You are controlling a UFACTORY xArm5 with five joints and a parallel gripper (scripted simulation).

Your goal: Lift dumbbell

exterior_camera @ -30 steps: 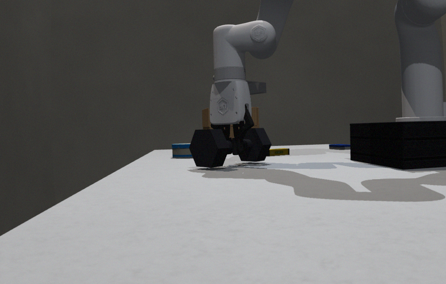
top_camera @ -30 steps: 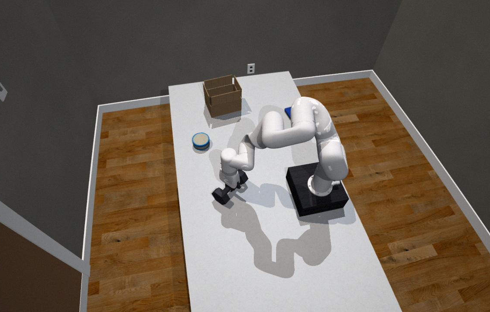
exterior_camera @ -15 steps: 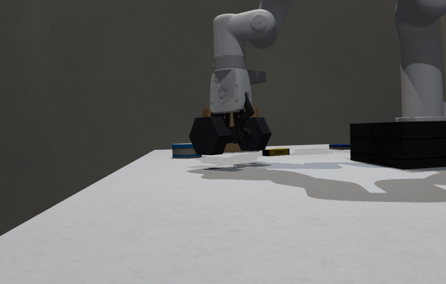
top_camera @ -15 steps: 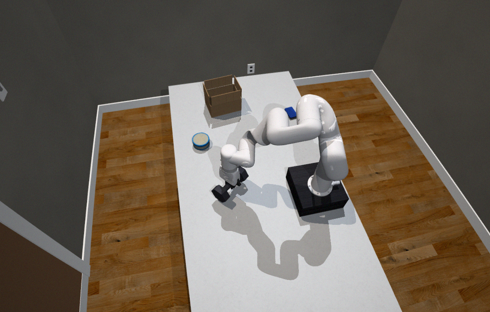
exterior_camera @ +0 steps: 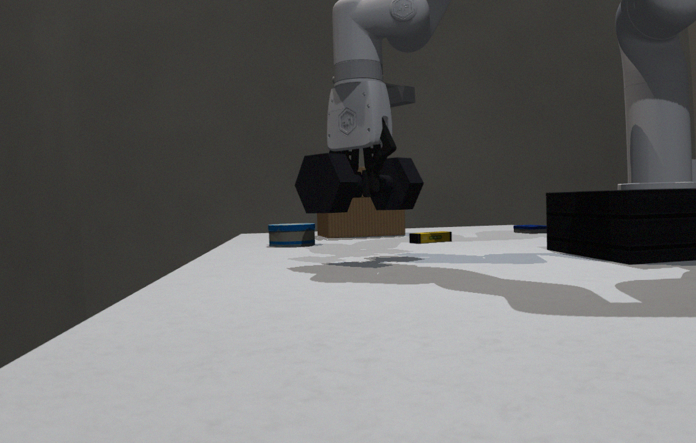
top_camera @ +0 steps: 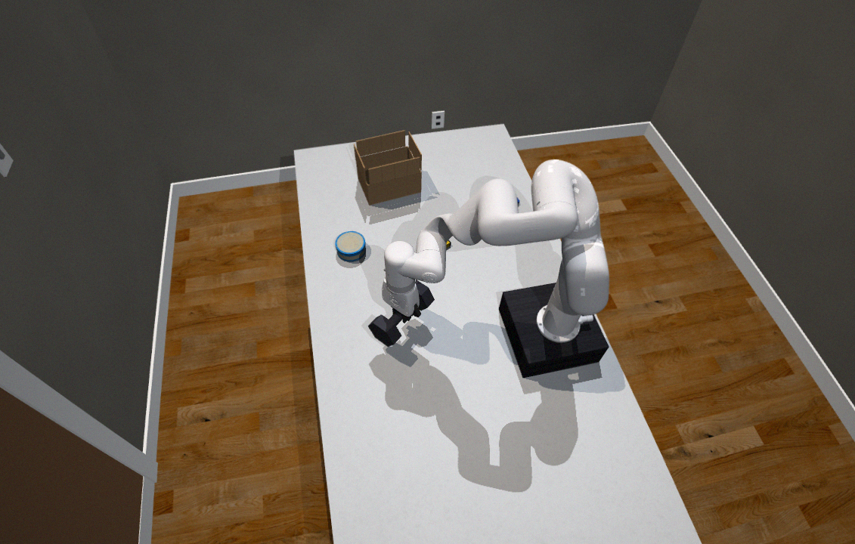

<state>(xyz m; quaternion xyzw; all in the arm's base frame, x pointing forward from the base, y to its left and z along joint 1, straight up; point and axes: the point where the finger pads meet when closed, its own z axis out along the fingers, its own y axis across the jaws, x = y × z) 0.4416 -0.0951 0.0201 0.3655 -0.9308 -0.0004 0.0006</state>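
From my remote station I see the pincer [exterior_camera: 365, 175] pinching the black dumbbell [exterior_camera: 358, 183] by its middle bar, both hexagonal heads hanging in the air with open space between them and the white counter [exterior_camera: 339, 352], and their shadow lying on the surface beneath. In the top view the dumbbell [top_camera: 394, 329] hangs near the counter's [top_camera: 416, 440] long left edge, roughly halfway along it, below the white arm's [top_camera: 518, 220] bent wrist. Toward the far end of the counter stands an open cardboard box [top_camera: 388, 167], close to the far-left corner; in the exterior view the box [exterior_camera: 361, 223] shows partly behind the raised dumbbell, which covers its upper part. A round blue-rimmed tin [top_camera: 350, 245] sits beside the left edge between the box and the pincer [top_camera: 405, 319], apart from both; in the low view the tin [exterior_camera: 291, 234] rests just left of the box. A small yellow block [exterior_camera: 430, 237] lies on the counter to the right of the box, and a flat blue item [exterior_camera: 530, 227] peeks out beside the black pedestal [exterior_camera: 642, 242]. That pedestal [top_camera: 525, 351], carrying the arm, stands toward the counter's right edge, well apart from the dumbbell.
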